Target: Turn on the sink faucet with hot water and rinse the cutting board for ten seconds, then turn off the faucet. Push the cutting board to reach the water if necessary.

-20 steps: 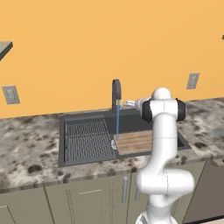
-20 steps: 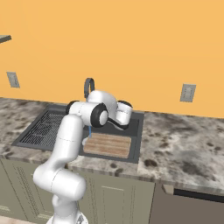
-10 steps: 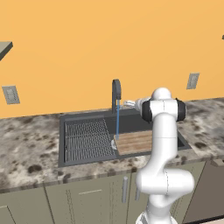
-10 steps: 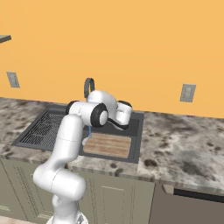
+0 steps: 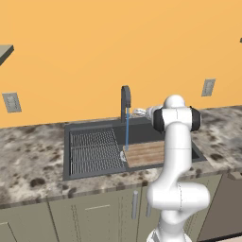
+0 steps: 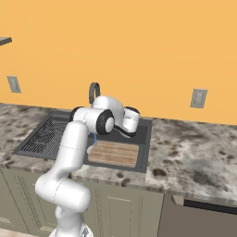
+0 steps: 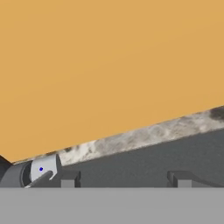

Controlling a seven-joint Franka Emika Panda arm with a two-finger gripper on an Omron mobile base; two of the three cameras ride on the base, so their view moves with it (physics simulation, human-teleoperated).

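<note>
— One relation is deciding our next move: where the lever of the sink faucet [image 5: 125, 100] is lying from our hand [image 5: 140, 112]. We are holding the hand just beside the faucet's base, on its right side as the left base view shows it, above the back rim of the sink [image 5: 94, 126].

— And through the hand camera we are seeing the faucet's base with a small lever handle [image 7: 42, 169] low at the left edge, off to one side of the fingertips [image 7: 70, 179], not between them. So we are judging that the lever is lying sideways from the hand, near but not touching.

— Are the fingers apart or together?

— They are standing well apart, with nothing between them.

— The water [image 5: 126, 133] is running in a thin blue stream from the spout and is landing at the left end of the cutting board [image 5: 145, 153], which is lying flat in the right part of the basin, its long axis running across the sink, beside the ridged drying rack [image 5: 93, 151].

— Then we are not needing to push the board, as far as we can judge; the stream is already reaching it. Once the rinse has run its time, we are expecting to carry the hand sideways onto the lever to shut the faucet off.
</note>
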